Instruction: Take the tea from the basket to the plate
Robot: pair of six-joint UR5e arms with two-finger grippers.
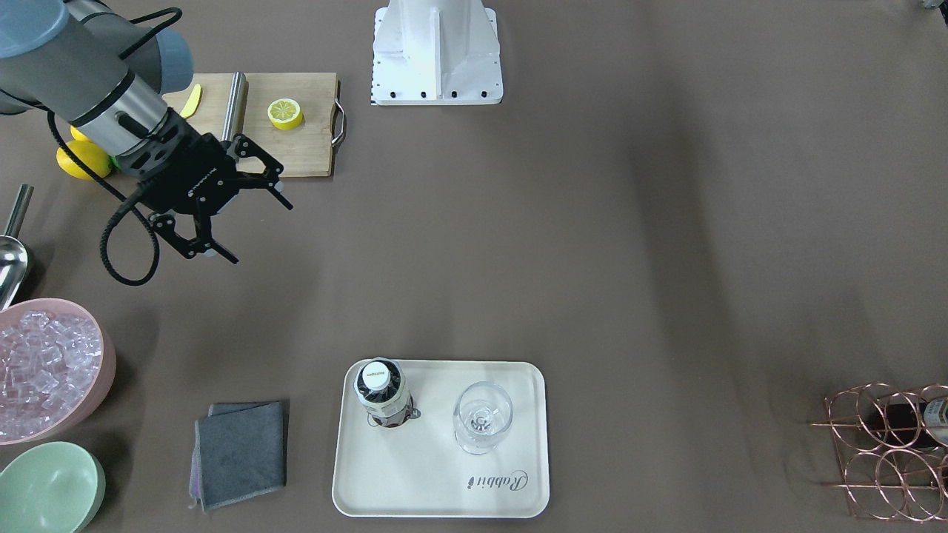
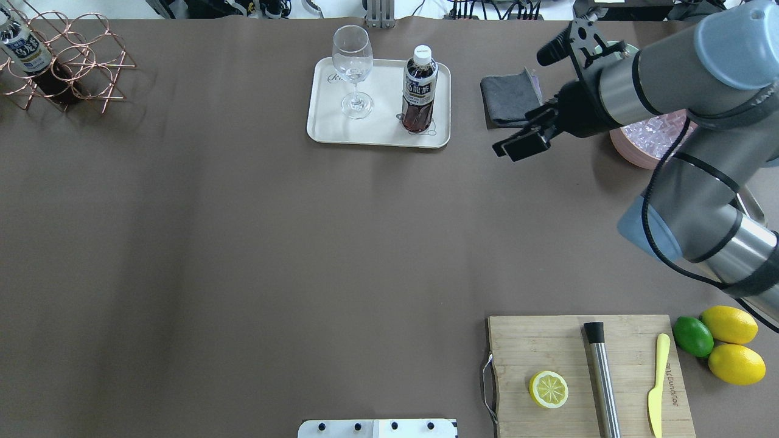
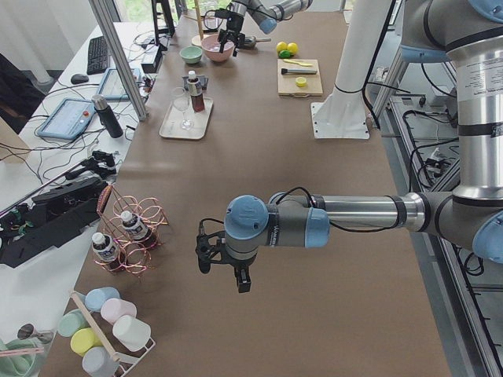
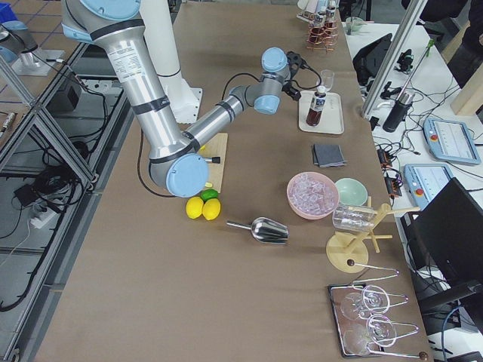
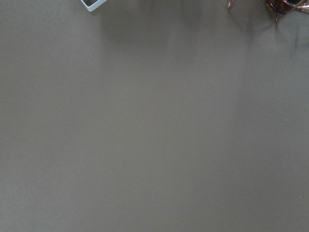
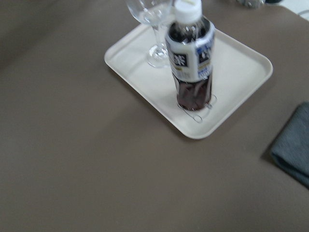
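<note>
The tea (image 1: pixel 381 391) is standing upright on the plate (image 1: pixel 415 474), at its 10 o'clock corner in the front-facing view; "Rabbit" is showing at 5 o'clock. The right hand (image 1: pixel 259 231) is hovering spread and empty toward 11 o'clock. The left hand (image 3: pixel 222 275) is hanging over the bench (image 3: pixel 314 236); I cannot tell its state.

Bare brown bench (image 2: pixel 243 243) lay open from the cream-white rectangular tray (image 2: pixel 380 131) to the wooden cutting board (image 2: pixel 523 340). On the tray, a clear stemmed glass (image 2: pixel 353 67) stood near the white-capped dark tea bottle (image 2: pixel 420 85), a gap between them. A folded grey cloth (image 2: pixel 508 97) lay near the tray.
</note>
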